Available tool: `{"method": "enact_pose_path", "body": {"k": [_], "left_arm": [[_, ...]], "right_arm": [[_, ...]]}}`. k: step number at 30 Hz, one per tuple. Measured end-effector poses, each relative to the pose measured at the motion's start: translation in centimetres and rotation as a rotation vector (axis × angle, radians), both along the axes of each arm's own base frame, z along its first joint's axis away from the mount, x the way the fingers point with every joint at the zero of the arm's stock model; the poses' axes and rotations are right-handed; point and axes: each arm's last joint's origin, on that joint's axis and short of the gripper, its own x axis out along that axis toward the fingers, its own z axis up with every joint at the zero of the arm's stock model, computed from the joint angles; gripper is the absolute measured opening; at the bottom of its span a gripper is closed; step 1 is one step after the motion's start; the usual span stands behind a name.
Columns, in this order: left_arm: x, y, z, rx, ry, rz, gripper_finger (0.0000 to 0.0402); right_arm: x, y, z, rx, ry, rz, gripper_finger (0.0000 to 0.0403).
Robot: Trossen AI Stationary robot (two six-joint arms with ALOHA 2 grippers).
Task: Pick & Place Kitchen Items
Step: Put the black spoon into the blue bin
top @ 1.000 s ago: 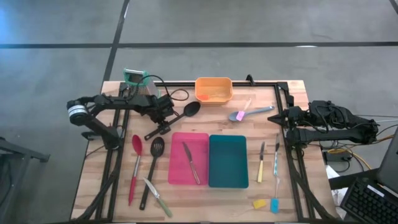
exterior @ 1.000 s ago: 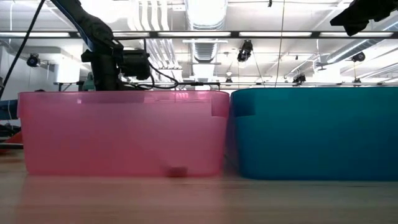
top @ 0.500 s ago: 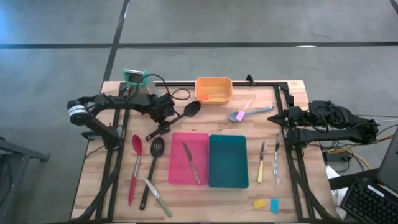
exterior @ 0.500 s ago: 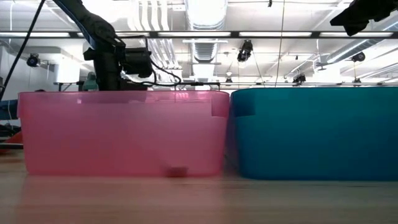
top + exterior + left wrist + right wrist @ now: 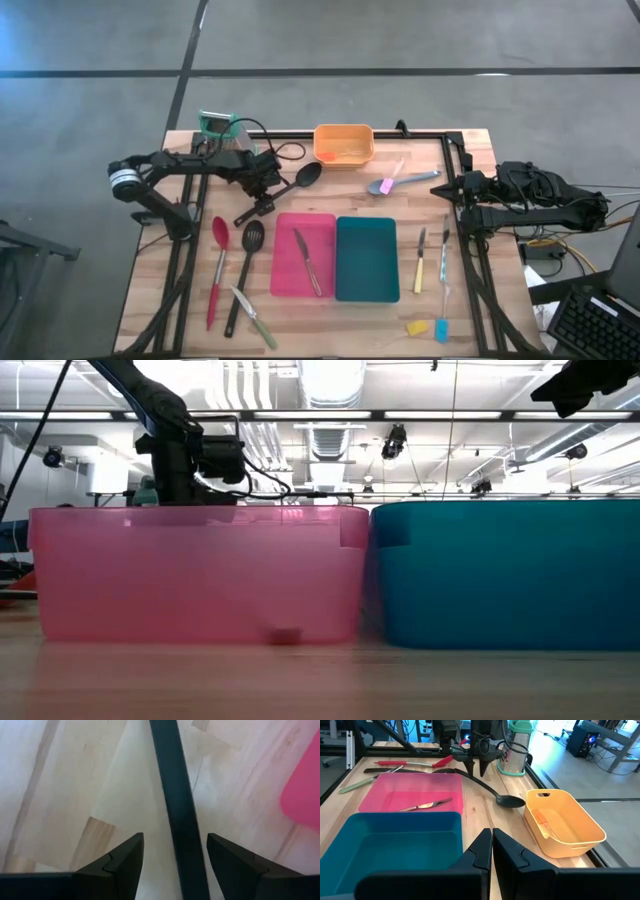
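A black spoon [image 5: 283,192] lies flat on the wood behind the pink bin [image 5: 290,285], its bowl toward the orange bin [image 5: 344,145]. My left gripper [image 5: 264,190] points down over its handle [image 5: 172,780], open, one finger on either side; no touch shows. A knife [image 5: 308,262] lies in the pink bin. A red spoon [image 5: 217,270], a black slotted spatula [image 5: 243,275] and a green-handled knife [image 5: 255,318] lie on the left. My right gripper [image 5: 492,845] waits shut at the table's right edge.
A teal bin [image 5: 367,258] stands beside the pink one. A grey-lilac spoon [image 5: 400,182], two slim knives [image 5: 430,260] and small yellow and blue pieces [image 5: 428,327] lie on the right. A metal grater [image 5: 217,128] stands at the far left corner.
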Motion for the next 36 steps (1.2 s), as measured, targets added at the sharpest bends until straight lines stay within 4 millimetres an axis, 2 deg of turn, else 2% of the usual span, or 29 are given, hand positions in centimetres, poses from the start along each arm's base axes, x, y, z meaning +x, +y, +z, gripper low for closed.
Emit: {"method": "enact_pose_path", "body": {"k": [13,20,26,31,36], "left_arm": [[0.2,-0.2,-0.1,-0.036,-0.024,-0.008,0.0222],[0.2,-0.5,-2.1,-0.044,0.001,-0.016,0.0222],[0.3,-0.2,-2.5,0.025,0.031,-0.032,0.0216],[0.5,0.0,-2.5,0.071,0.029,-0.059,0.0185],[0.5,0.1,-2.5,0.096,0.031,-0.098,0.0118]], "right_arm": [[0.0,0.0,0.0,0.000,0.001,0.000,0.0008],[0.0,0.0,0.0,0.000,0.000,0.000,0.0008],[0.0,0.0,0.0,0.000,0.000,0.000,0.0008],[0.0,0.0,0.0,0.000,0.000,0.000,0.0008],[0.0,0.0,0.0,0.000,0.001,0.000,0.0008]]}}
